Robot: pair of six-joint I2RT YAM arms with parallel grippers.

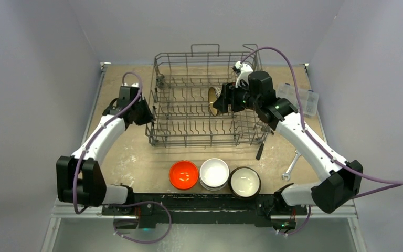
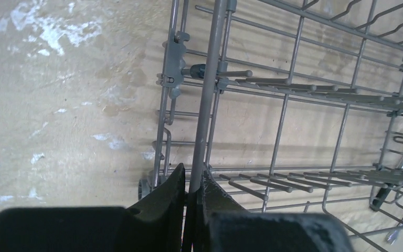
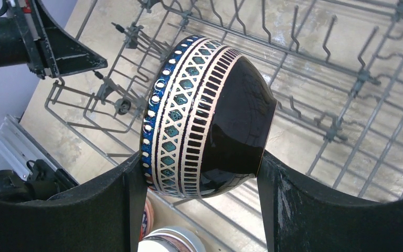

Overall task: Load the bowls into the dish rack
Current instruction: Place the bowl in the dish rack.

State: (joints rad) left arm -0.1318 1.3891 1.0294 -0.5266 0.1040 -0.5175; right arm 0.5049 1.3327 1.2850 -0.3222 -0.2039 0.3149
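Two claws busy here, so going biggest to smallest. Got a tan table [image 1: 131,152] under everything, with the dish rack [image 1: 189,107] sitting between the two claws.

Can see the left claw [image 2: 191,176] clenched tight on the rack's top rim wire on its left side. That wire runs straight up from between the fingertips, with nothing else in the pinch.

Off past the right claw's outer side, near it, spotted a clear plastic box [image 1: 299,98].

Then the right claw [image 3: 202,173], reaching in over the rack's right half and grasping a blue-patterned bowl [image 3: 210,115]. Has one pad against the rim and the other against the dark base. Holds it tipped on edge with the mouth turned toward the left claw's side, up over the tines. Can't tell if it touches them.

Also counted three more in a row well back from both claws, down by the arm bases: orange-red bowl [image 1: 183,174], white bowl [image 1: 214,173], dark bowl with cream inside [image 1: 245,181].

Lastly, back behind the right claw near the rack's corner, spotted a wrench [image 1: 290,166] and a dark-handled tool [image 1: 260,151].
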